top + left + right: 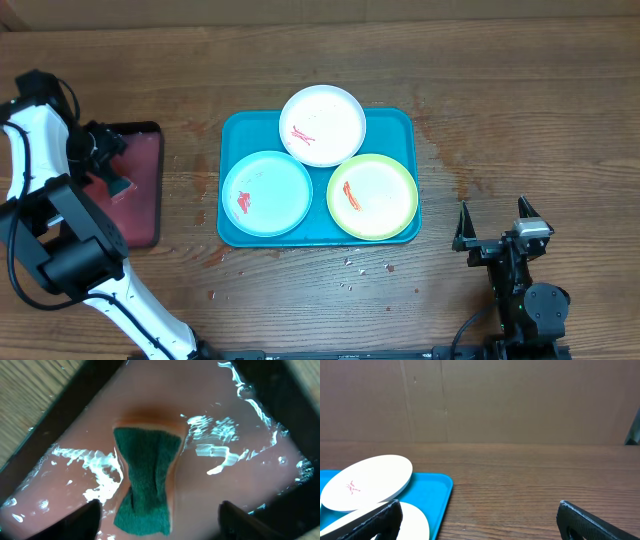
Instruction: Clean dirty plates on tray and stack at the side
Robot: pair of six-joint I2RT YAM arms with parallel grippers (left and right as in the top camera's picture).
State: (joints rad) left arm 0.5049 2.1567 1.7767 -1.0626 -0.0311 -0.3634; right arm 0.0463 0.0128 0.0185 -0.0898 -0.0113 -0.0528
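My left tool (160, 510) hangs open over a small pink-red plastic tray with a black rim (240, 475), its two fingers spread wide and holding nothing. Just ahead of them, on the line between them, lies an orange sponge with a dark green scouring face (147, 477), flat on the wet, glinting tray floor. I judge the sponge soft and soaked, so it will squash and may drip. Its pinched waist looks like the best place to close on, with a finger on each long side and enough squeeze that it does not slide out. My right tool (494, 222) is also wide open and empty, well above the brown wooden surface (500, 100). The large turquoise plastic tray with rounded corners (235, 130) lies ahead of it and off to its left, and well off to the right of my left tool. Three round shallow plastic plates sit on this tray, each with red-orange smears: the white one (322, 125) at the far side of the tray, seemingly leaning on the other two, the pale blue one (267, 193) towards my left tool, and the yellow-green one (372, 196) nearest my right tool. They look light, stiff and slick, so I would pinch one at its rim and steady it while scrubbing.
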